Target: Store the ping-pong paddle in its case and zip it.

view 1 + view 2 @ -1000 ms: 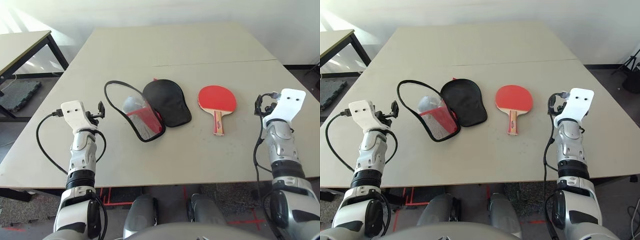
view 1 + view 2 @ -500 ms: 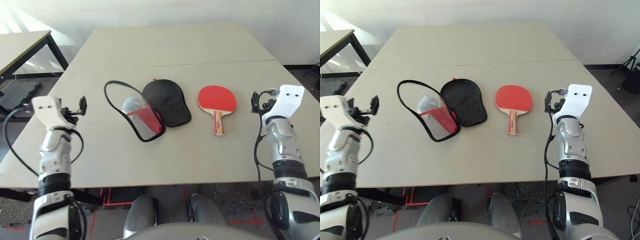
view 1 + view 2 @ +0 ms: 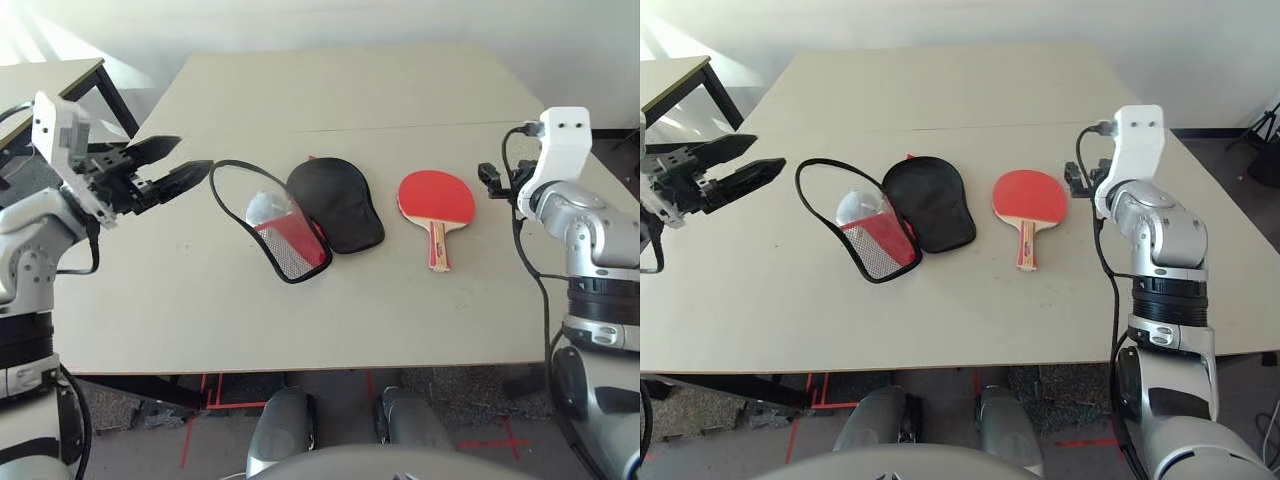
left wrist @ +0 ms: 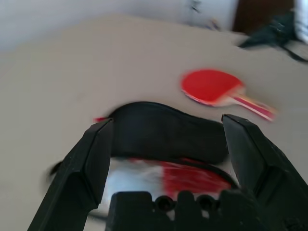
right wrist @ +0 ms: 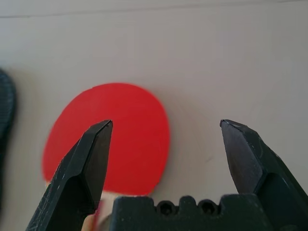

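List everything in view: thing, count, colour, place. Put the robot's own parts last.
Ping-pong paddle: one, red blade with light wooden handle, flat on the table, to the robot's right of the case, handle toward the robot.
Case: one, unzipped and spread open, black lining on one half, red panel with mesh on the other, near the table's middle.
Table: one, beige, under everything.
Second table: one, beige top with black legs, at far left.
Left hand: one, black fingers, open, raised to the left of the case, holding nothing.
Right hand: one, black fingers, open, raised beside the paddle, holding nothing.
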Controlling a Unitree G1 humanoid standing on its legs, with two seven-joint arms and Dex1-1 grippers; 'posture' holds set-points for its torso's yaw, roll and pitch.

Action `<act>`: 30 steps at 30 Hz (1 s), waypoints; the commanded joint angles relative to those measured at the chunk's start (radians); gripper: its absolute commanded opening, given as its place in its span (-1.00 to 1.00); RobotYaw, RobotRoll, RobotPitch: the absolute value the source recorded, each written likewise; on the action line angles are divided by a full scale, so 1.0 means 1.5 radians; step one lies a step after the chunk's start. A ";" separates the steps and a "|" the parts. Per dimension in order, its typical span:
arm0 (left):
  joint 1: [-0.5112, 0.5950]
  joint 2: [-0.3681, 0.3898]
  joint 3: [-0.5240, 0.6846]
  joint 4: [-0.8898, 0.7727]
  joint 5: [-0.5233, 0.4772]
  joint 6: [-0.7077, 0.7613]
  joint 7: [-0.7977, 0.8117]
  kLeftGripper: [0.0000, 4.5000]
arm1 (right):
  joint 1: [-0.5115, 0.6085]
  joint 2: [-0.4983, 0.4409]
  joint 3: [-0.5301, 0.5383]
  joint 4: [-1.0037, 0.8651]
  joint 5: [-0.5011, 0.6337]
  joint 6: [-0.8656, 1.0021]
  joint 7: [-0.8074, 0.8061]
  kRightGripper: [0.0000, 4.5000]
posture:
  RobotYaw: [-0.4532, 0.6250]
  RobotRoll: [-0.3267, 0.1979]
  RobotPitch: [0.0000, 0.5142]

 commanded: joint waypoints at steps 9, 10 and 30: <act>-0.029 -0.072 -0.107 -0.031 0.050 -0.017 -0.031 0.99 | -0.027 0.105 0.010 -0.039 0.002 0.171 -0.022 0.98 | -0.10 0.25 -0.84; -0.024 -0.077 -0.112 -0.033 0.055 -0.022 -0.029 0.99 | -0.021 0.111 0.010 -0.036 -0.001 0.172 -0.025 0.98 | -0.09 0.25 -0.84; 0.031 -0.103 -0.120 -0.048 0.088 -0.051 -0.027 0.99 | 0.024 0.167 -0.003 0.058 -0.042 0.155 -0.044 0.98 | -0.03 0.25 -0.84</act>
